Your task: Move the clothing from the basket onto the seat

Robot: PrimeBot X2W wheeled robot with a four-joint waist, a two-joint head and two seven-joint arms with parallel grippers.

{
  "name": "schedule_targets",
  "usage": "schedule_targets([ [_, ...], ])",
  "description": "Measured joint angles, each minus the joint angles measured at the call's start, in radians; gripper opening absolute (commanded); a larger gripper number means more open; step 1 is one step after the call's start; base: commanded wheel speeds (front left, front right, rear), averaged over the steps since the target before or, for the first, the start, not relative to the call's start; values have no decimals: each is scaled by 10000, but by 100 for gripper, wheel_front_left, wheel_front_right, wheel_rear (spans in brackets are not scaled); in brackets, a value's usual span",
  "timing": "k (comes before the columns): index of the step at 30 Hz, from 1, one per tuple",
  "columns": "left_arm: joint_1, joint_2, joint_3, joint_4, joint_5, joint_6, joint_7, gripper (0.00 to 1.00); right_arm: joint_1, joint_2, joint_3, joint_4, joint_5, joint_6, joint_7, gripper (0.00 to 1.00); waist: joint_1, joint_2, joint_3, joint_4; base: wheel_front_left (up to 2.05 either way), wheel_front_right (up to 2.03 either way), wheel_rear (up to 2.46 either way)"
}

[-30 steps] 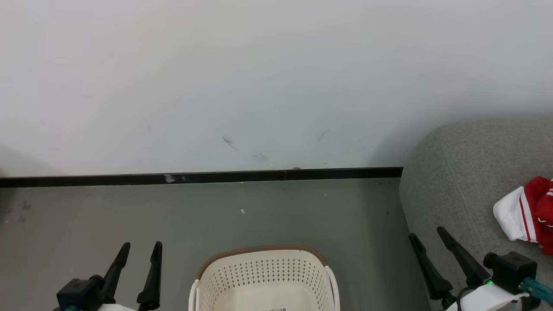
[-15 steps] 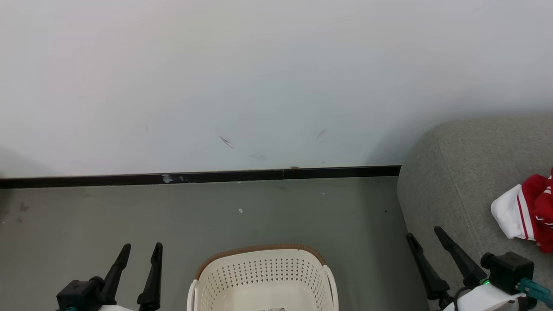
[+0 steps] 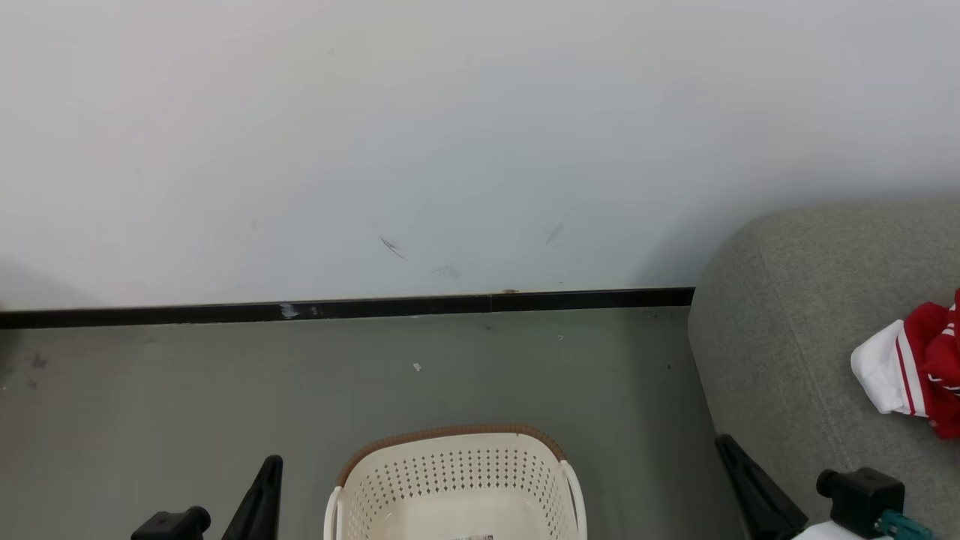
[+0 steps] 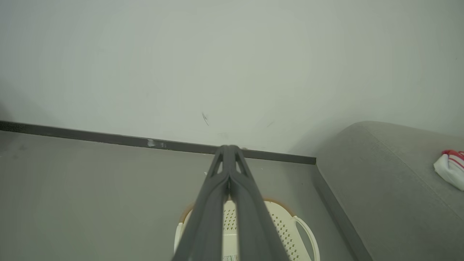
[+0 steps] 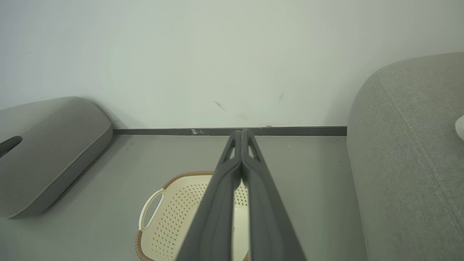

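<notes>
The cream basket [image 3: 457, 480] with its brown rim stands on the floor at the bottom middle of the head view. What shows of its inside is bare plastic and a small label. Red and white clothing [image 3: 911, 367] lies bunched on the grey seat [image 3: 787, 315] at the right. My left gripper [image 3: 270, 469] is shut left of the basket with nothing in it. My right gripper [image 3: 726, 446] is shut beside the seat's front corner, also with nothing in it. In the left wrist view the left gripper [image 4: 228, 148] has its fingers pressed together above the basket [image 4: 286, 232]. The right gripper [image 5: 242, 132] looks the same in its own view.
A white wall with a black skirting board [image 3: 337, 308] runs behind the grey floor [image 3: 187, 390]. In the right wrist view a second grey cushion [image 5: 50, 145] lies on the floor left of the basket [image 5: 174, 214].
Both grippers have gone from open to shut, and both have dropped lower in the head view. Basket and clothing lie as before.
</notes>
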Motion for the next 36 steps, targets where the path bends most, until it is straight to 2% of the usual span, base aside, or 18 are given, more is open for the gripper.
schedule_targets([
  [7,90,-69,127,104,-533,-4,221,0,150,94,42,33,497,0,0,0,0,0,7,-8,0,0,0],
  [19,53,-203,456,119,-1889,-98,631,0,131,249,-247,-58,2297,0,297,0,4,0,41,-65,0,0,0],
  [30,-28,-282,784,115,-3041,-190,1074,0,93,299,-541,90,3743,0,656,0,69,0,45,-138,0,0,0],
  [36,-42,-324,940,113,-3682,-272,1254,0,59,311,-723,184,4543,0,857,0,86,0,37,-168,0,0,0],
])
